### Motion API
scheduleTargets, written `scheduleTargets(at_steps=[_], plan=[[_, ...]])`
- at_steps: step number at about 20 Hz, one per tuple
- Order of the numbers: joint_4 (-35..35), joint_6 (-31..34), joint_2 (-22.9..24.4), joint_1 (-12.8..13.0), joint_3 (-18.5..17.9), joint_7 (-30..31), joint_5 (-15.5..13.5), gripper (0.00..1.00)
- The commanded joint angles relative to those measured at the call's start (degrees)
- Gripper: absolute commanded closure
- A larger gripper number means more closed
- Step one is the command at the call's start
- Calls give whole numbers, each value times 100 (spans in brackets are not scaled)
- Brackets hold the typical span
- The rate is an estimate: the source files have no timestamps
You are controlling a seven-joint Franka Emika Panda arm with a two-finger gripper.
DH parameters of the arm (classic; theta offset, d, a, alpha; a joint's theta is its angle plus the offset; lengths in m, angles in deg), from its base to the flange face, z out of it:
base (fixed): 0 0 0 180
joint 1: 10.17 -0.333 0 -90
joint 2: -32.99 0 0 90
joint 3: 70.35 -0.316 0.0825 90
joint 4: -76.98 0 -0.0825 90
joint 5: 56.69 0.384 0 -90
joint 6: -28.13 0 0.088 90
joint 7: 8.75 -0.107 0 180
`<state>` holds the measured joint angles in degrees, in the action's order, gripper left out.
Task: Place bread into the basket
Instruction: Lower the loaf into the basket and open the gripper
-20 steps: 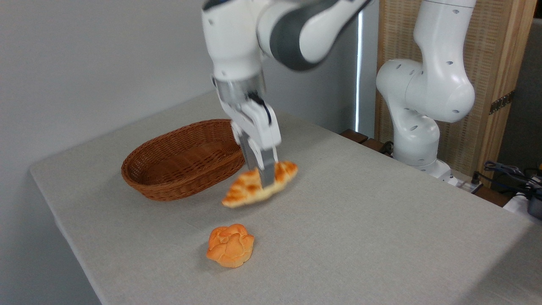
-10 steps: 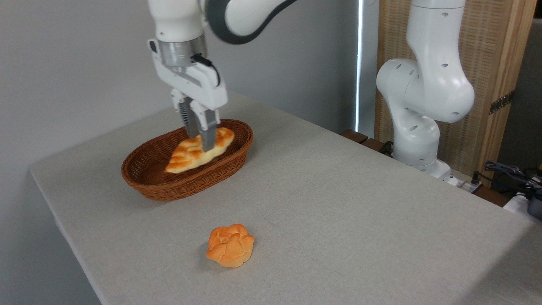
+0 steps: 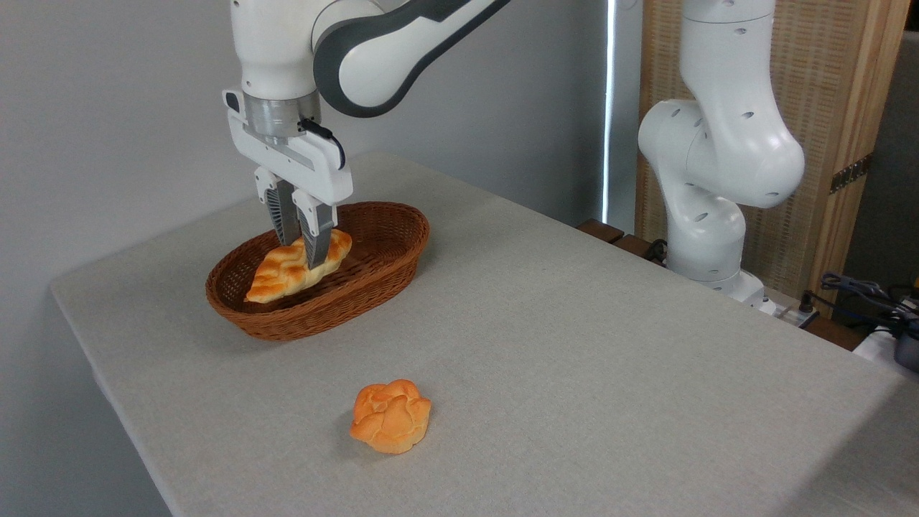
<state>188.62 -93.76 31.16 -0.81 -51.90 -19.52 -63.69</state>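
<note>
Nearest the camera, a lumpy orange bun [image 3: 391, 416] sat alone on the grey cloth-covered counter [image 3: 574, 345], well apart from everything else. No brand, label or readable writing showed on any item.

Further back and to the left, the oval reddish-brown wicker basket [image 3: 373, 276] rested on the counter near its left edge. The bread [image 3: 283, 269], a braided golden-brown loaf with pale creases, was inside the basket's outline, tilted, its lower pointed end down toward the left part of the basket and its upper end raised toward the right. Could not tell whether the lower tip touched the basket floor; the near wall hid that spot. Nothing else was seen in the basket.

The gripper [image 3: 301, 248] pointed straight down over the basket, its fingers [image 3: 314, 240] narrowed and clamped across the loaf near its upper half. The front finger covered part of the crust; the rear finger sat partly behind the loaf.

Above, the white arm with grey joint bands rose out of the top of the frame, so its upper links were cut off. At the far right, the arm's base column [image 3: 707, 237] stood beside the counter's far edge, in front of a wooden-framed woven screen [image 3: 840, 108]. Dark cables [image 3: 861, 294] lay at the right edge, partly cut off and hard to make out.
</note>
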Motion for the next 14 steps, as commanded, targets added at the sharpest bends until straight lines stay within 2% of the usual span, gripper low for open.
scheduleTargets(at_steps=[1, 11, 14], plan=[[-107, -44, -28, 5, 1, 57, 102, 0], [-107, -27, 16, 14, 212, 84, 93, 0], [-116, 78, 217, -21, 160, -56, 110, 0]])
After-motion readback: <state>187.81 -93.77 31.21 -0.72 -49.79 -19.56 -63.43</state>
